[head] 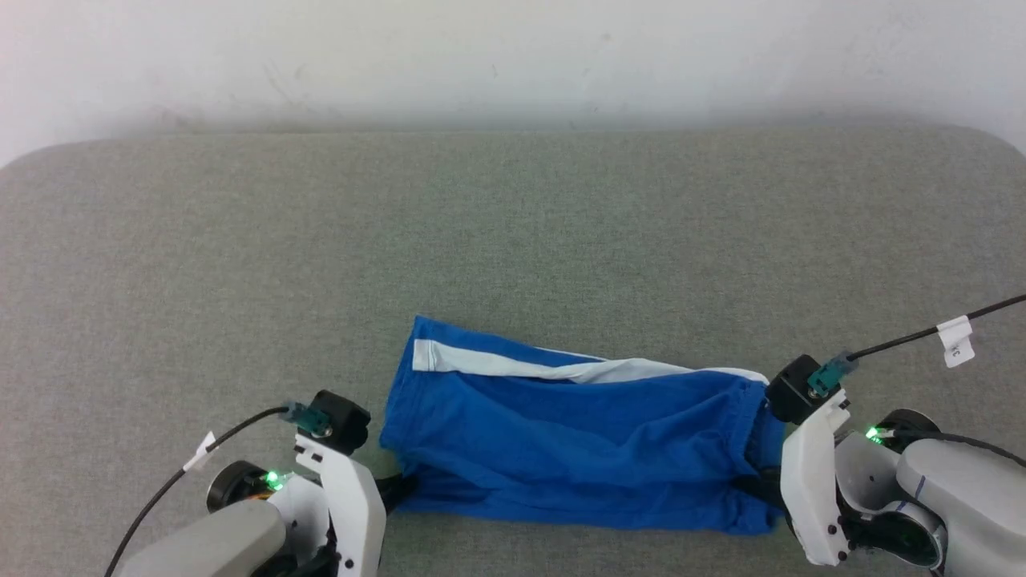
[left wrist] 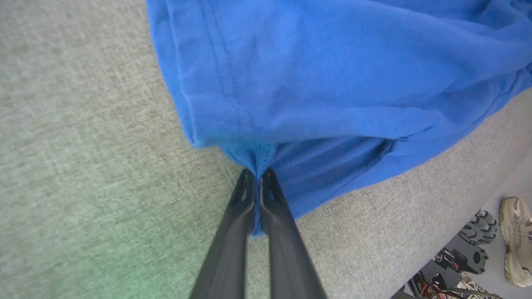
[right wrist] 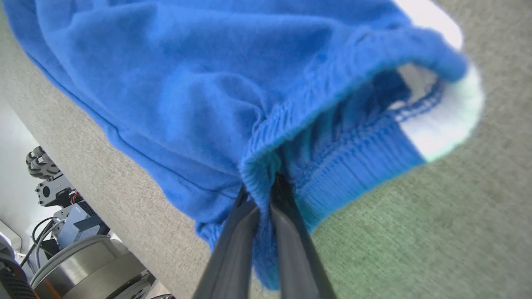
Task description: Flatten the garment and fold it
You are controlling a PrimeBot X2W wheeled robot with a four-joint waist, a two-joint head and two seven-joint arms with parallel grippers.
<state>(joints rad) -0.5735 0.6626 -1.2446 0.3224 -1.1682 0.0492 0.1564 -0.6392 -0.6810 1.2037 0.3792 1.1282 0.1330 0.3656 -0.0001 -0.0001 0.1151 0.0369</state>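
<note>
Our left gripper (left wrist: pixel 257 176) is clamped narrow on the leg-hem corner of the garment (head: pixel 577 433), at its eight o'clock in the head view; our right gripper (right wrist: pixel 266 189) pinches the waistband (right wrist: pixel 353 147) at four o'clock. The garment lies stretched between them at six o'clock on the grey padded surface (head: pixel 513 224), white stripe (head: pixel 561 367) along twelve.

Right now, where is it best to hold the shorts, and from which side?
At the two ends, each from outside: the left gripper on the leg hem, the right gripper on the waistband. The shorts lie lengthwise between them, so pulling apart likely smooths them.
</note>
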